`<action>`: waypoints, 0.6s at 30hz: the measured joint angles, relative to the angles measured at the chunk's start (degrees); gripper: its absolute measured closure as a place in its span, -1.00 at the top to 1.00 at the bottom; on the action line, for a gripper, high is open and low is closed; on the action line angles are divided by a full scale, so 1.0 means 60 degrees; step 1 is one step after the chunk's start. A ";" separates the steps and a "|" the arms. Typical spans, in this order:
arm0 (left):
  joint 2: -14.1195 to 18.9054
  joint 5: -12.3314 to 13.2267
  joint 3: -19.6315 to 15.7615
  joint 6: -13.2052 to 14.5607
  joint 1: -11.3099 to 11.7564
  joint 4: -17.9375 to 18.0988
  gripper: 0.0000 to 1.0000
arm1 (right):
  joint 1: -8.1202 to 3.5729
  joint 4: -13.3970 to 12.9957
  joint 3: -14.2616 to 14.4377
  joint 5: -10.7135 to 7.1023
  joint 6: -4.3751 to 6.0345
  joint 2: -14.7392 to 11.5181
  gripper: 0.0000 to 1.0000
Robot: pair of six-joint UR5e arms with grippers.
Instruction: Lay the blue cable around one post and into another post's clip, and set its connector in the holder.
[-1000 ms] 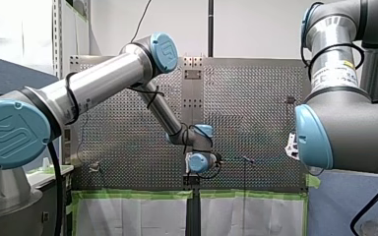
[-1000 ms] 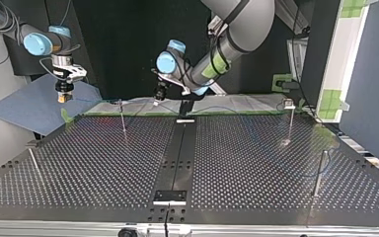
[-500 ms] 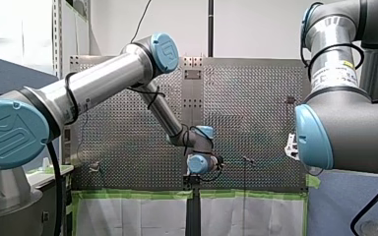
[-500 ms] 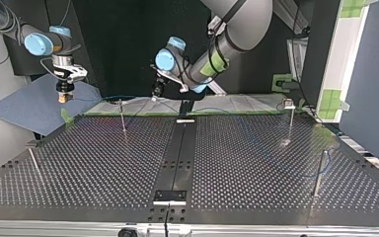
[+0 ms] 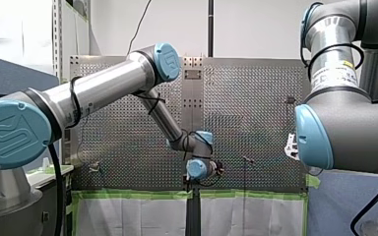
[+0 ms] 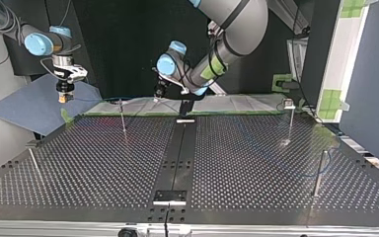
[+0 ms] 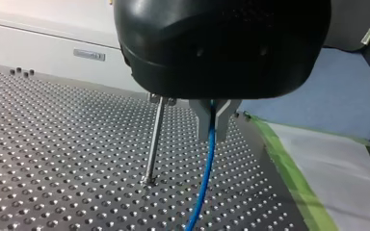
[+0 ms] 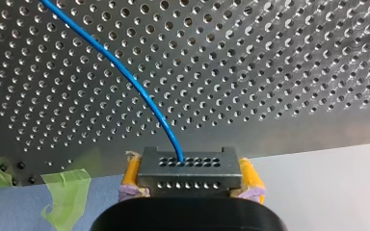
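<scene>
My left gripper (image 7: 213, 131) is shut on the blue cable (image 7: 205, 173), which hangs from its grey fingers (image 7: 200, 120) down to the perforated table. A thin metal post (image 7: 154, 139) stands just beside it. In the top view this gripper (image 6: 158, 94) hovers near the table's far edge, close to a post (image 6: 123, 117). My right gripper (image 8: 189, 174), with yellow pads (image 8: 131, 172), is shut on the grey connector (image 8: 188, 161) at the cable's (image 8: 125, 72) end. It hangs off the table's far left corner (image 6: 64, 96) in the top view.
More posts stand at the top view's right (image 6: 290, 121), (image 6: 319, 173) and near left (image 6: 33, 163). A black plate (image 6: 170, 196) lies on the centre strip near the front edge. Green tape (image 8: 67, 199) lines the table's edge.
My left wrist has sunk slightly toward the taped edge in the front view, carrying the cable. My right arm has not moved.
</scene>
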 joint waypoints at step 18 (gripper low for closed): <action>-0.0013 0.0270 0.0328 -0.0059 0.0212 -0.0286 -0.94 | -0.0041 0.0016 0.0000 0.0221 0.0087 0.0020 -1.00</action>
